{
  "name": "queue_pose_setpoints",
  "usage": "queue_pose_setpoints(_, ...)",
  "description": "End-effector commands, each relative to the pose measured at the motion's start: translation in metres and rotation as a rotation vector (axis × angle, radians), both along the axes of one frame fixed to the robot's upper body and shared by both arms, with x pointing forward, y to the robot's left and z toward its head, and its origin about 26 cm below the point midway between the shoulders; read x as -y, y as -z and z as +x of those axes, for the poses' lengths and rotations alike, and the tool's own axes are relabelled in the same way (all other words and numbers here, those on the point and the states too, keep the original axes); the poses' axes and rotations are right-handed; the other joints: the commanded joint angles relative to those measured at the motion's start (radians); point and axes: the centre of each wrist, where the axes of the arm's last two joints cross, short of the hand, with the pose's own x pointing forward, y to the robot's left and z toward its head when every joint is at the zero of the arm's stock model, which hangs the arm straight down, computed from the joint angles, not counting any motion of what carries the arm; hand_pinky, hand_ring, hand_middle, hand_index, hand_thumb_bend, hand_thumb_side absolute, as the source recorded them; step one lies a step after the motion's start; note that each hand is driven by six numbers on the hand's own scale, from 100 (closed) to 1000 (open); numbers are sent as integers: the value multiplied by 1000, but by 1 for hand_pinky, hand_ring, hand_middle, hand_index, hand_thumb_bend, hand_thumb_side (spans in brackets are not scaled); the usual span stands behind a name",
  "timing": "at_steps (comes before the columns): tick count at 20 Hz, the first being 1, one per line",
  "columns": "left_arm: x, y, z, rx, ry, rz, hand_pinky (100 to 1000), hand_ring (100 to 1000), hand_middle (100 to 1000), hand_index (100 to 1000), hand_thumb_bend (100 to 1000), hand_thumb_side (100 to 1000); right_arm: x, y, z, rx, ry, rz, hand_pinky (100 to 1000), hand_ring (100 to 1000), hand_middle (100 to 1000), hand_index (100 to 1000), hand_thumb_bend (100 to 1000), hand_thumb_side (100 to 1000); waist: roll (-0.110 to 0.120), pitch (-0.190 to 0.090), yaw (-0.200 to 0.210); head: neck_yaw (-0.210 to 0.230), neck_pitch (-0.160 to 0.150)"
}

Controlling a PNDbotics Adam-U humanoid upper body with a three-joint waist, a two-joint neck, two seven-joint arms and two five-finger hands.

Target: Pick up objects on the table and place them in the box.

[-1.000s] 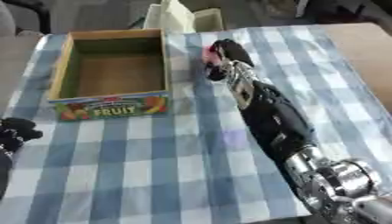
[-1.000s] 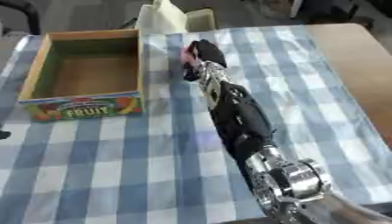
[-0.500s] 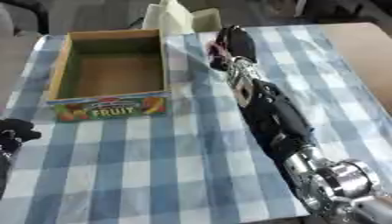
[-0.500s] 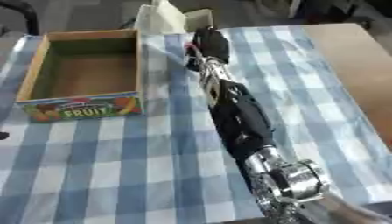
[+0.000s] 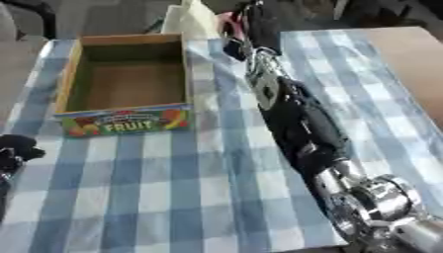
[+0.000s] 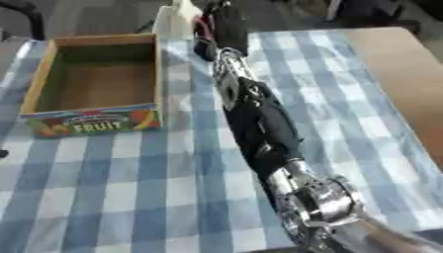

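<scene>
Box (image 5: 125, 81): upper left of the frame, on the cloth, open at the top, wooden inside with nothing seen in it; front wall carries a fruit picture and the word FRUIT
Cloth (image 5: 173, 197): blue and white checks, covers most of the table from the lower left to the upper right
Table (image 6: 402, 74): bare brown top shows along the right edge of the frame
Right arm (image 5: 298, 128): black with a silver joint at the lower right, runs up the middle of the frame to the top centre
Right hand (image 6: 227, 27): top centre, at the far edge of the cloth, just right of the box's far corner; fingers curled round a small pink thing
Pink thing (image 6: 204, 23): only a bit of colour shows at the left side of the right hand; shape cannot be told
White object (image 5: 192, 20): pale, upright, behind the box's far right corner, beside the right hand
Left hand (image 5: 16, 148): black, at the left edge below the box; whether clenched or released cannot be told
</scene>
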Motion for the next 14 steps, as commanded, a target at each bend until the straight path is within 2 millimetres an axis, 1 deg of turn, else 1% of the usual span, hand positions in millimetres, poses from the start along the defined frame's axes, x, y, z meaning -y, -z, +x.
queue_pose_setpoints(1,0,-10,2,32,18,19,717,536,527,491,115,884,-26,-24,-4,60,-107,-13,338,568,444,517,100,100,2,-19,7,-8,-11)
queue_pose_setpoints(6,2,-11,2,34,31,17,717,537,528,491,114,883,-65,-24,-16,57,-231,-45,349,579,451,523,100,100,3,-19,24,-25,-13)
queue_pose_setpoints(9,4,-11,3,36,37,15,717,538,528,491,115,883,-85,-16,-23,31,-291,-70,364,597,460,534,100,100,2,-18,35,-33,-15)
queue_pose_setpoints(11,4,-12,3,39,39,14,717,538,528,491,114,882,-94,-10,-27,8,-327,-92,376,609,468,544,100,100,2,-16,41,-36,-17)
queue_pose_setpoints(14,4,-13,3,41,39,12,717,539,527,491,114,883,-103,1,-31,-34,-364,-123,396,631,478,556,100,100,3,-15,46,-40,-18)
